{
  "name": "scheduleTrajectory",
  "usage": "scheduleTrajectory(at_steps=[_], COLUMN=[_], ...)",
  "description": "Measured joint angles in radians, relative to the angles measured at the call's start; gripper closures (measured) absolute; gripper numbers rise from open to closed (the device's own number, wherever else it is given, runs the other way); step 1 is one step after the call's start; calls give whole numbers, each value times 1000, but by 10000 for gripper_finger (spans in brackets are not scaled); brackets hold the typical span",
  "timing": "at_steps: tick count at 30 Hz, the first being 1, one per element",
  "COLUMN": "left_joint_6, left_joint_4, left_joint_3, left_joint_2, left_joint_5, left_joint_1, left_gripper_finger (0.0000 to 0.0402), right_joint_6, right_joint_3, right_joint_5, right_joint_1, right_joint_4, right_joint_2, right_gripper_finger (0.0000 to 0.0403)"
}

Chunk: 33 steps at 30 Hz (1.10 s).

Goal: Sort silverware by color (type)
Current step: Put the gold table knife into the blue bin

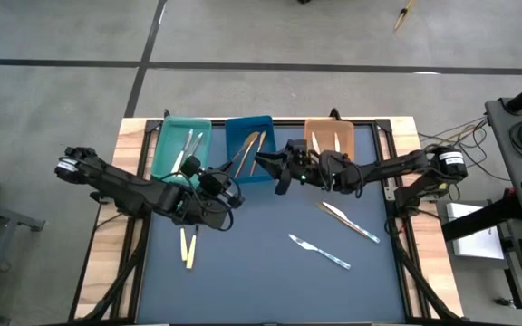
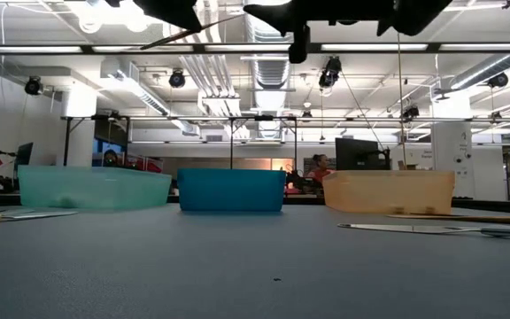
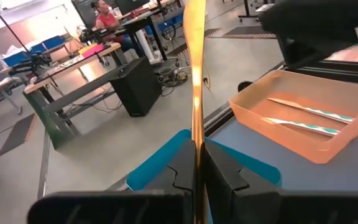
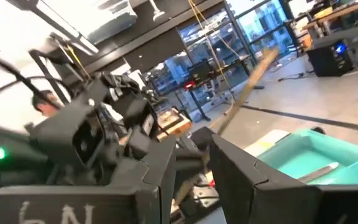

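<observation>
My left gripper (image 1: 232, 174) hovers over the blue tray's (image 1: 263, 124) near edge, shut on a gold-coloured metal knife (image 3: 195, 74). My right gripper (image 1: 275, 168) is open just to its right, above the table, and touches nothing. In the right wrist view the utensil (image 4: 248, 84) slants past my open fingers. Tan-brown pieces (image 1: 247, 149) lie in the blue tray. Pale pieces (image 1: 188, 145) lie in the teal tray, and two blue-handled ones (image 3: 303, 118) in the orange tray. On the table lie two cream-yellow pieces (image 1: 188, 246), a gold-brown knife (image 1: 350, 222) and two blue-handled knives (image 1: 320, 252). My left gripper pinches the metal utensil between its two fingers at one end (image 3: 196, 134). The rest of the utensil sticks out forward past the fingertips, in line with them. It is lifted clear, slanting over the blue tray (image 3: 160, 165), nearly level in the low view.
The teal (image 2: 91, 188), blue (image 2: 231, 190) and orange (image 2: 388, 190) trays stand in a row along the table's far edge. The two arms are close together above the table's far middle. A person sits at a desk in the room beyond.
</observation>
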Motion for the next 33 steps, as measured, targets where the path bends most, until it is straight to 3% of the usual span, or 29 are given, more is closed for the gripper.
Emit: scheduleTrajectory(at_steps=[18,28,33], left_joint_6=[3,106,106], left_joint_4=[113,268,268], left_joint_3=[0,0,0], left_joint_2=[28,98,97], left_joint_5=[34,37,35], left_joint_1=[0,0,1], left_gripper_finger=[401,401,401], right_joint_6=[44,-8,-24], right_joint_3=[18,18,18], right_joint_5=[48,39,39], right_joint_1=[-49,-48,-44], right_joint_4=[-58,-58,-56], right_joint_2=[0,0,0], right_gripper_finger=[248,265,318])
